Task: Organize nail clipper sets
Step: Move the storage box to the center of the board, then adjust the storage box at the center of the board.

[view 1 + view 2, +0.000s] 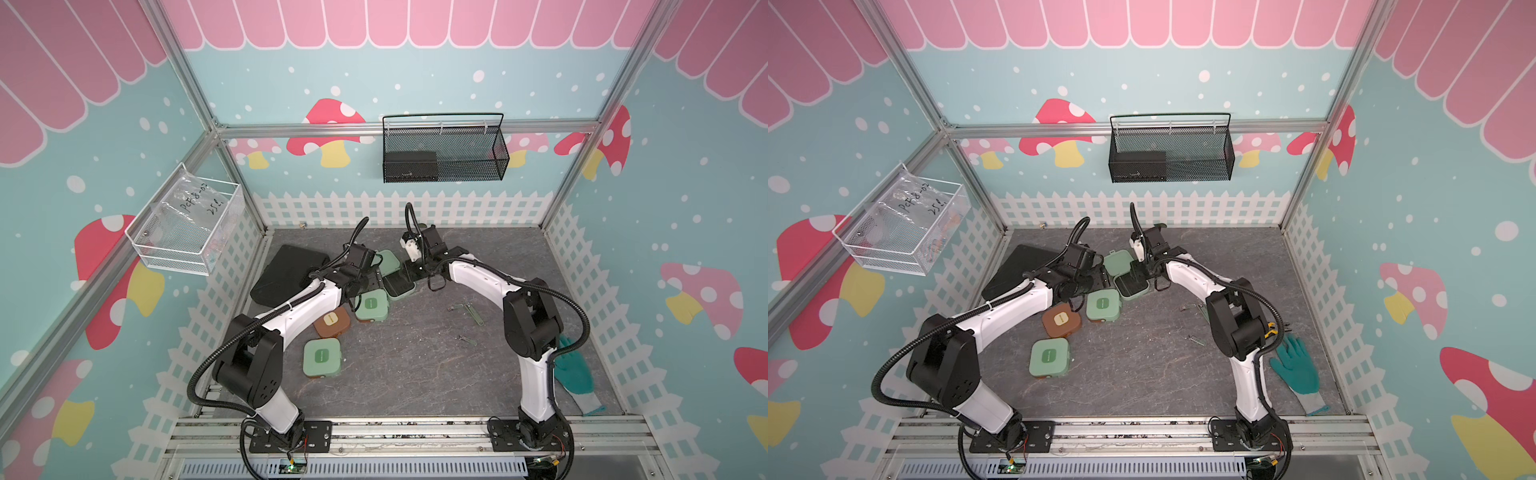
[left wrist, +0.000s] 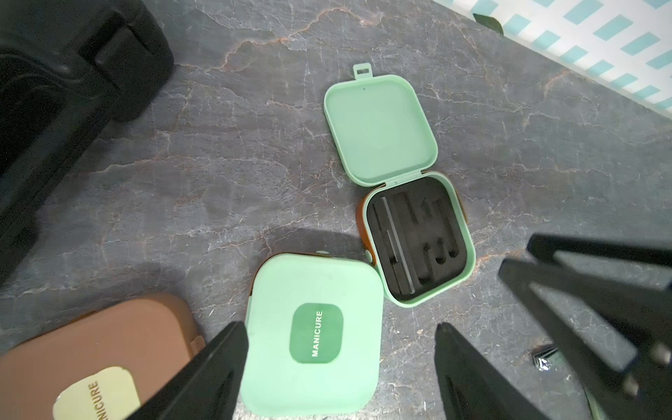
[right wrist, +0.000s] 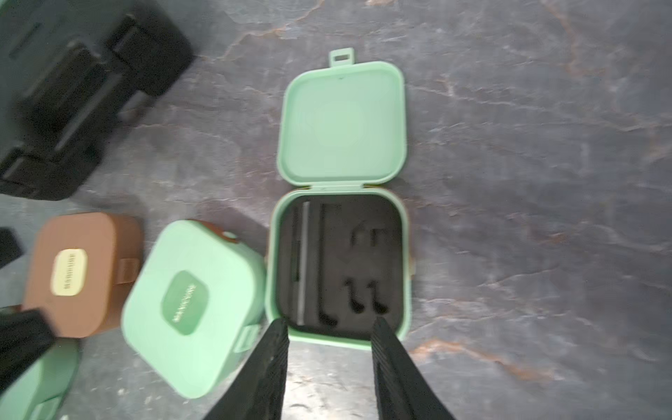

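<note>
An open mint green case lies at mid-table with its lid (image 3: 342,120) flat back and its black slotted insert (image 3: 342,265) showing; the same case (image 1: 397,284) shows in both top views. My right gripper (image 3: 331,323) hovers open over the case's near rim, holding nothing. Beside it sits a closed mint case (image 2: 312,338) labelled MANICURE, with my left gripper (image 2: 342,327) open above it, fingers wide and apart from it. A brown case (image 1: 331,321) and another closed mint case (image 1: 322,357) lie nearer the left arm. Small silver tools (image 1: 473,309) lie loose to the right.
A large black case (image 1: 286,272) with a handle lies at the back left. A teal glove (image 1: 1298,365) lies by the right arm's base. A black mesh basket (image 1: 444,149) hangs on the back wall, and a white wire basket (image 1: 187,224) on the left wall.
</note>
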{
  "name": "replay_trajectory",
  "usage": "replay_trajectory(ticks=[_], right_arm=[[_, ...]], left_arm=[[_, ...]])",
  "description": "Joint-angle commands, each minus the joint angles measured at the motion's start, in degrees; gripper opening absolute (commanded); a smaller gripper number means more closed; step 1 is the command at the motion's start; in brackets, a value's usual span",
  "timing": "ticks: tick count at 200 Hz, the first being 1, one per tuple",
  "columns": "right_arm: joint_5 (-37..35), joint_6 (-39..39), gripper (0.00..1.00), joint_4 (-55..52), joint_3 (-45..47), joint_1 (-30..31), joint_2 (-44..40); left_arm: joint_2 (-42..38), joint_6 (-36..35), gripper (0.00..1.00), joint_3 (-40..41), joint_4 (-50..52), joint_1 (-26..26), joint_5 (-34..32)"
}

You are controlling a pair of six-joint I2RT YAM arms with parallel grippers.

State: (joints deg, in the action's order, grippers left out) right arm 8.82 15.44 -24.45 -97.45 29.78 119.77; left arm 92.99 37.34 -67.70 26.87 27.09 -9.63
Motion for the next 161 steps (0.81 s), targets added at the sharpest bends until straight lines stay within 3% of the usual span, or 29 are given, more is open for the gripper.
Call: replay_trajectory(ticks=[1,29,92,161], right_arm=[[-1.7,-5.5,0.38,-5.0,-4.9,-1.0,5.0],[-0.7,-6.1,0.36,-7.7,-8.0,-1.5,7.4],[15.7,3.3,0.40,7.2,14.5,1.8,-5.2],[19.0,11.7,0.43,16.9,20.5,5.9,-5.0]], left_arm=[[-2.8,0.7,0.83,3.5,0.3,0.2,2.1],[-4.0,1.7,0.81,5.0,2.7,0.2,3.1],[2.2,2.0,0.78,4.0,6.1,0.0,-0.7],[13.2,-0.2,0.78,-3.2,6.6,-0.4,-1.9]])
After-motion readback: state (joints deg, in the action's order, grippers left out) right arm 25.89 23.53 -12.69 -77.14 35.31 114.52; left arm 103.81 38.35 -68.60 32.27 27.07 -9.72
